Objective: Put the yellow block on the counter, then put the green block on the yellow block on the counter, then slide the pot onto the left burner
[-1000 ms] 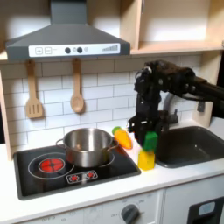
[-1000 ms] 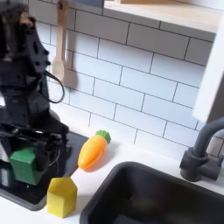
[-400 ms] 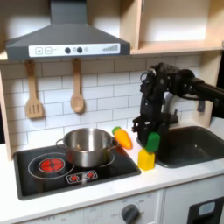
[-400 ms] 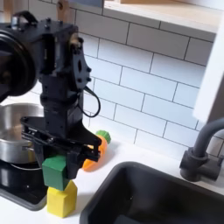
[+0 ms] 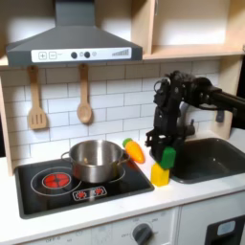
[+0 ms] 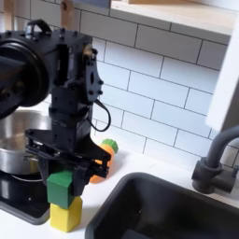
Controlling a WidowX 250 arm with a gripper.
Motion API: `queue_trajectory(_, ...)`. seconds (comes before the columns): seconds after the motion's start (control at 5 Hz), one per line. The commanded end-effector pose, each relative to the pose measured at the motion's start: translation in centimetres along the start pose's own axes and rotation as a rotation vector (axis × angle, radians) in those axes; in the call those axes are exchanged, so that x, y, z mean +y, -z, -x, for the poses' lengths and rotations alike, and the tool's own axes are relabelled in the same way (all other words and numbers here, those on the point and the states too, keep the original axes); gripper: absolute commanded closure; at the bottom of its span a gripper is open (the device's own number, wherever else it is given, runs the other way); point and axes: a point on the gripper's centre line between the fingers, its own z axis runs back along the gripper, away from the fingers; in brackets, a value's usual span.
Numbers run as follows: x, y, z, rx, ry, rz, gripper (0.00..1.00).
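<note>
We see an arm (image 5: pixel 196 96) built throughout of matte black, boxy servo segments joined by flat black brackets. In the second exterior view, a thin black cable loops along the side of the wrist housing (image 6: pixel 70 89). The gripper (image 6: pixel 62 168) is likewise black, mounted on a wide crossbar.

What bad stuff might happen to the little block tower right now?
The gripper holds the green block right over the yellow block. If it lets go off-centre, the green one may tip off. The yellow block stands on the counter close to the sink, so a nudge might knock either in.
</note>
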Motion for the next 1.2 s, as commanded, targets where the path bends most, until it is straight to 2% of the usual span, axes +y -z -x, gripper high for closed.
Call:
queue_trajectory(0.0, 0.13, 0.49, 0.68, 0.029, 0.008, 0.003, 1.00)
queue_trajectory(0.6, 0.35, 0.68, 0.35, 0.037, 0.006, 0.004, 1.00)
queue_trajectory(0.8, 1.06, 0.82, 0.28, 0.039, -0.012, -0.001, 1.00)
queue_trajectory(1.0, 1.01, 1.39, 0.36, 0.058, -0.004, -0.003, 1.00)
